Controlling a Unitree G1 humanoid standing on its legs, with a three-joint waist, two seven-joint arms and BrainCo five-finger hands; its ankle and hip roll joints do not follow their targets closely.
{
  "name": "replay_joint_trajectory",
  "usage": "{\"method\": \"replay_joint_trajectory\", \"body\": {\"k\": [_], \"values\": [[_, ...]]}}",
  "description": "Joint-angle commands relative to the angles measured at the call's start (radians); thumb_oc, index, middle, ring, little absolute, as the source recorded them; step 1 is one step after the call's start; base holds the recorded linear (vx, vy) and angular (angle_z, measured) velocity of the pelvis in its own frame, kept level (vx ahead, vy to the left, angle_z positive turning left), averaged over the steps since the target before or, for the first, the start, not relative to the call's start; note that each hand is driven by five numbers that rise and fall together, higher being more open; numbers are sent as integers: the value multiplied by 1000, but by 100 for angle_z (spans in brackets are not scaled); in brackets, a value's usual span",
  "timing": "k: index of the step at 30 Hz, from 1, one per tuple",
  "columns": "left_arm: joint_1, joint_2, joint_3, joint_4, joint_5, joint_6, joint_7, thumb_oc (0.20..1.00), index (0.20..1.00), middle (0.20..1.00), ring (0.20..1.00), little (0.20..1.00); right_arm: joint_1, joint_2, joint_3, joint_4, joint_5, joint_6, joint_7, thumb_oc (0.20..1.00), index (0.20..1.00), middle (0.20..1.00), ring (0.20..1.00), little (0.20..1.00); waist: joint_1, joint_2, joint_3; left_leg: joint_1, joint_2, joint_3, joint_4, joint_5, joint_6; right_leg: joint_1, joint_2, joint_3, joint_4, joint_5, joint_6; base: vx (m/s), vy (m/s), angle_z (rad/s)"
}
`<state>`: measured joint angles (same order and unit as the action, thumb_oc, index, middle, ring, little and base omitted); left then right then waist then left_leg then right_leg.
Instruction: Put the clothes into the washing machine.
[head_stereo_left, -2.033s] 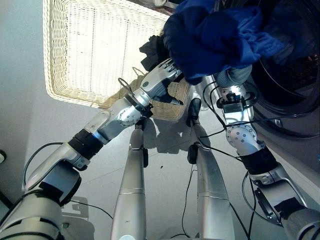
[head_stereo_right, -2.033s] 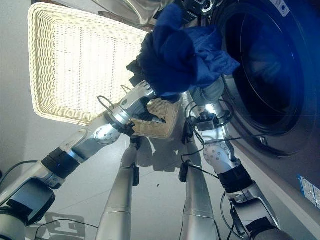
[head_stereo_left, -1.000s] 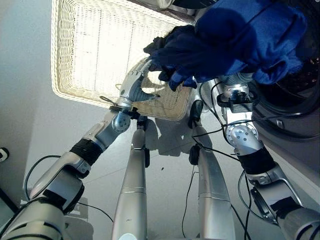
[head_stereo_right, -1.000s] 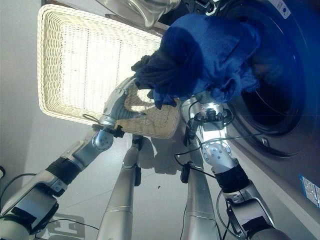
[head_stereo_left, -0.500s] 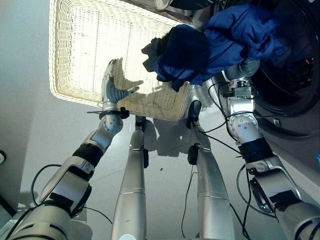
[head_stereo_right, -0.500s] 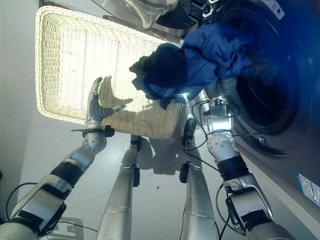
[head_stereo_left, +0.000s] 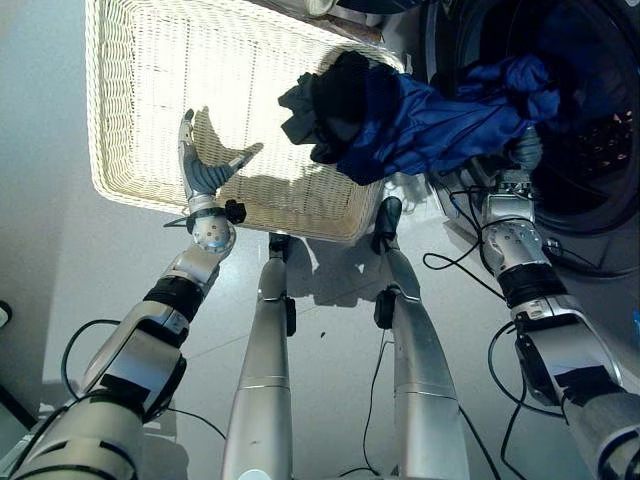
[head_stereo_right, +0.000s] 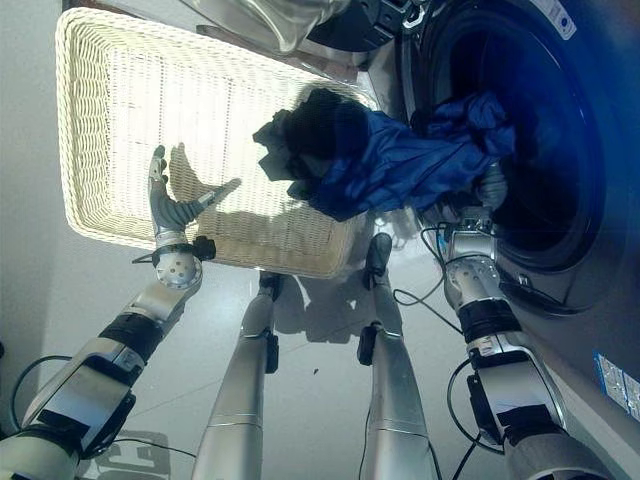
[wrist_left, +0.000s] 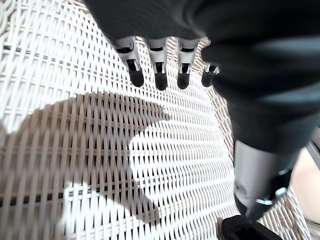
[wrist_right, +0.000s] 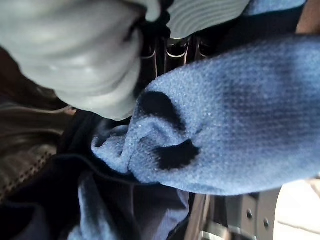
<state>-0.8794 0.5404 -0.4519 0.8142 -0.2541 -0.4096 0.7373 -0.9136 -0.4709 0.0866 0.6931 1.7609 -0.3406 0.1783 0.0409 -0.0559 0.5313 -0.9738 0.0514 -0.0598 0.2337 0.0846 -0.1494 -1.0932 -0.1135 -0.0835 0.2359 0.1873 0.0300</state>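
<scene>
Right hand (wrist_right: 100, 55) fingers clamp the blue garment (head_stereo_left: 440, 120), stretched from wicker basket (head_stereo_left: 120, 150) into washing machine (head_stereo_right: 540, 150) for loading; left hand (head_stereo_left: 200, 165) fingers spread, idle.

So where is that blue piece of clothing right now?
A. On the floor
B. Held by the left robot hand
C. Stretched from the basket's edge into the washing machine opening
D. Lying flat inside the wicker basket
C: the blue garment stretches from over the basket rim into the washing machine opening, where the right arm reaches; the left robot hand is open over the basket, apart from it.
</scene>
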Motion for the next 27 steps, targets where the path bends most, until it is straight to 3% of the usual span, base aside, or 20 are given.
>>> {"method": "replay_joint_trajectory", "body": {"k": [1,2,3,4,5,6,7,9,10,13,21,22,23,24,25,27], "values": [[19,6,32,4,-23,-55,8,1000,1000,1000,1000,1000,-92,-191,-27,30,-4,-154,-157,200,200,200,200,200,-28,97,-11,5,-83,29,-46,57,64,31,58,-87,57,-20,113,31,2,0],[34,6,27,7,-21,-67,10,1000,1000,1000,1000,1000,-116,-216,-32,55,-23,-202,-186,200,200,200,200,200,-25,98,-11,8,-81,28,-42,50,63,36,57,-87,59,-25,113,0,0,0],[61,6,16,5,-19,-87,22,1000,1000,1000,1000,1000,-162,-259,-48,85,-91,-297,-267,200,200,200,200,200,-22,96,-11,13,-79,26,-41,44,62,44,59,-86,59,-27,112,0,0,0],[61,6,16,5,-19,-87,22,1000,1000,1000,1000,1000,-162,-259,-48,85,-91,-297,-267,200,200,200,200,200,-22,96,-11,13,-79,26,-41,44,62,44,59,-86,59,-27,112,0,0,0],[106,23,14,-18,-10,-105,32,1000,1000,1000,1000,1000,-213,-337,-52,83,-195,-411,-377,200,200,200,200,200,-19,90,-11,15,-75,23,-44,37,63,50,61,-88,56,-28,112,0,0,0],[118,33,16,-26,-12,-106,30,1000,1000,1000,1000,1000,-219,-357,-54,67,-231,-432,-422,200,200,200,200,200,-20,87,-11,15,-73,23,-45,36,63,51,62,-88,55,-27,112,0,0,0],[147,53,25,-40,-1,-107,25,1000,1000,1000,1000,1000,-226,-407,-67,19,-353,-476,-554,200,200,200,200,200,-26,76,-11,18,-72,21,-46,33,63,58,68,-85,47,-23,113,0,0,0],[159,71,32,-49,9,-98,16,1000,1000,1000,1000,1000,-210,-440,-88,-31,-451,-472,-668,200,200,200,200,200,-36,64,-11,21,-71,18,-40,29,66,64,75,-81,45,-20,113,-8,-7,-2],[167,87,35,-52,32,-94,8,1000,1000,1000,1000,1000,-197,-483,-106,-55,-536,-464,-793,200,200,200,200,200,-43,48,-11,26,-72,15,-33,23,69,71,83,-78,45,-21,112,0,0,0],[159,100,35,-33,40,-112,-21,1000,1000,1000,1000,1000,-189,-531,-135,-23,-548,-452,-857,200,200,200,200,200,-48,35,-11,29,-72,11,-27,21,70,81,87,-76,46,-25,110,13,1,-1],[148,102,4,-10,61,-151,-41,1000,1000,1000,1000,1000,-168,-579,-141,91,-573,-415,-886,200,200,200,200,200,-47,40,-11,22,-90,-5,-17,19,75,76,88,-70,47,-29,103,0,0,0],[152,99,-8,-15,76,-152,-35,1000,1000,1000,1000,1000,-159,-574,-129,110,-590,-373,-905,909,909,909,909,909,-44,43,-11,24,-94,-5,-13,16,78,76,89,-69,48,-30,102,32,6,1],[148,100,-16,-18,82,-154,-34,1000,1000,1000,1000,1000,-157,-573,-116,138,-653,-311,-927,1000,1000,1000,1000,1000,-42,44,-11,26,-94,-3,-13,15,78,78,88,-70,48,-29,102,0,0,0],[141,104,-28,-23,92,-152,-36,1000,1000,1000,1000,1000,-156,-577,-77,160,-706,-228,-944,1000,1000,1000,1000,1000,-37,44,-11,27,-97,-3,-10,14,80,80,89,-70,45,-30,102,0,0,0],[141,104,-28,-23,92,-152,-36,1000,1000,1000,1000,1000,-156,-577,-77,160,-706,-228,-944,1000,1000,1000,1000,1000,-37,44,-11,27,-97,-3,-10,14,80,80,89,-70,45,-30,102,0,0,0],[121,104,-47,-31,130,-142,-30,1000,1000,1000,1000,1000,-182,-586,0,224,-792,-77,-990,1000,1000,1000,1000,1000,-33,43,-11,22,-98,-3,-11,15,82,80,88,-72,41,-28,101,-1,-16,2]]}}
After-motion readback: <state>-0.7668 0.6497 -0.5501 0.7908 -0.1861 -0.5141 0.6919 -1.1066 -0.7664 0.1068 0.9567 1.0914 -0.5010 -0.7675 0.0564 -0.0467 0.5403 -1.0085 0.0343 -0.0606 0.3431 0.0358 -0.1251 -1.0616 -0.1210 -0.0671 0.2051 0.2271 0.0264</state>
